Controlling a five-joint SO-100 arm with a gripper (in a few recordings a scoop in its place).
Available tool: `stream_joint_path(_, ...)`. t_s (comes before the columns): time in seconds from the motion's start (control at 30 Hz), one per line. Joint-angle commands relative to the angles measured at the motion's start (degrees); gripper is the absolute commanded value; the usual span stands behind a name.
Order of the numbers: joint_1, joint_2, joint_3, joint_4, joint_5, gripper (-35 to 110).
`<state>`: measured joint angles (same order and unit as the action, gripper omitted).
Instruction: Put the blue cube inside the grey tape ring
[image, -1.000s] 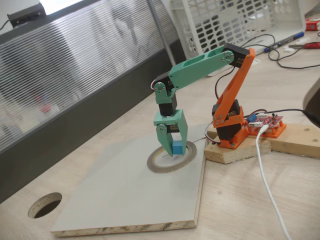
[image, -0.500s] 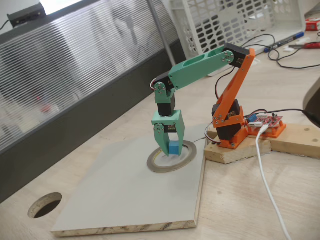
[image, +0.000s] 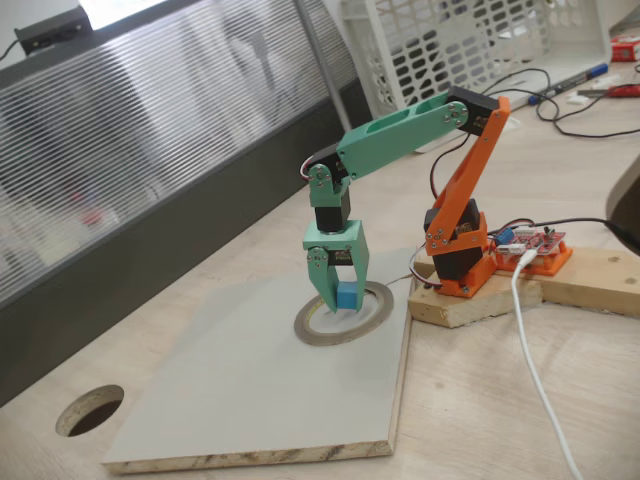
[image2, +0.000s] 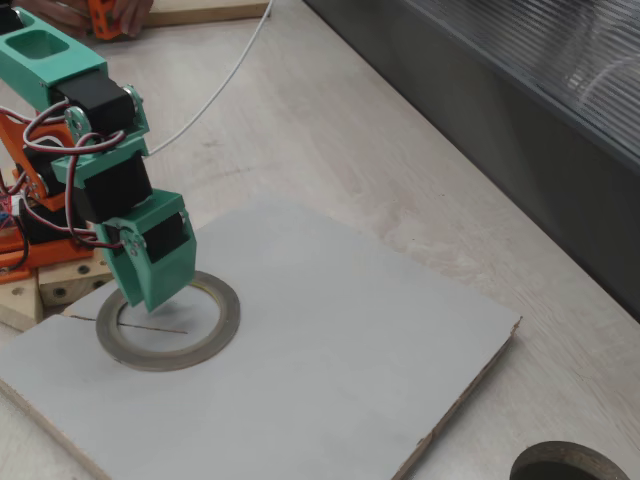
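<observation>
1. Your pincer (image: 340, 297) is clenched on the blue cube (image: 348, 296), pointing straight down over the grey tape ring (image: 343, 322). In a fixed view the cube sits between the fingertips, low over the ring's open middle; whether it touches the board yet, you cannot tell.

2. In a fixed view the pincer (image2: 152, 297) hides the cube behind its green fingers, and the tape ring (image2: 215, 325) lies directly beneath and around the tips.

3. Judge the cube as light, stiff and matte. It should neither crush nor slip readily, but being far smaller than the fingers it may tip or stick to one finger on release. The flat opposite faces are the right hold, as you have it.

4. The ring looks thin and flat, so it will not fence the cube in much. A bounce or nudge could send it across the rim. Release low and gently.

5. The grey board (image: 250, 390) extends well out from the pincer on the side away from the arm's base (image: 460, 265), giving open room there. The board's edge lies close on the base side.

6. Straight above the pincer is free for lifting away.
</observation>
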<state>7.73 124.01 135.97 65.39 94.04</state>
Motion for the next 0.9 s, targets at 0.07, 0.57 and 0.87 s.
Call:
stream_joint_path(0.07,0.8,1.3,0.6,0.6,0.9,4)
stream_joint_path(0.57,1.1,1.4,-0.4,10.3,6.3,58)
stream_joint_path(0.87,1.0,1.4,-0.4,15.2,8.7,93)
